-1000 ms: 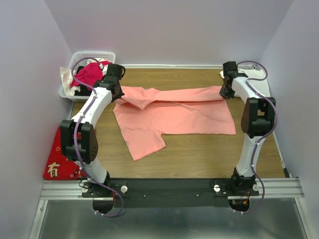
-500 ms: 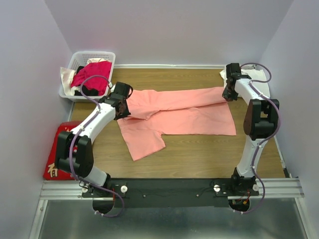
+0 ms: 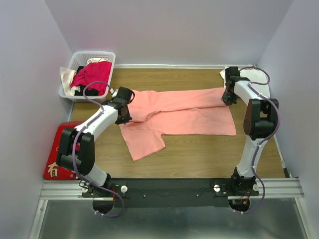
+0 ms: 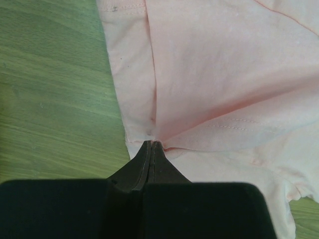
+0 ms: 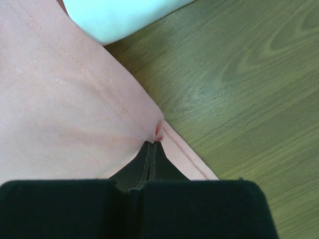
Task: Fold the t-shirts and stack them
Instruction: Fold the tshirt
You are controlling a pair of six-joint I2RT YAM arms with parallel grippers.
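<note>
1. The plain salmon-pink cotton t-shirt (image 3: pixel 189 112) is spread across the far half of the wooden tabletop (image 3: pixel 199 154), with its far part doubled over toward the near edge.
2. The fabric is judged soft, light and limp. Hems and corners are the best holds, since mid-panel pinches would bunch.
3. The left gripper (image 4: pixel 152 145) is clamped on a pinched fold of the shirt at its left end.
4. The right gripper (image 5: pixel 153 144) is pinched on the hem near the far right corner, close to the plain white t-shirt (image 5: pixel 119 15).

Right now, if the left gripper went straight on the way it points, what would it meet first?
The left gripper, shut on the salmon-pink cotton t-shirt, would meet more of that shirt's folded cloth first, likely.
</note>
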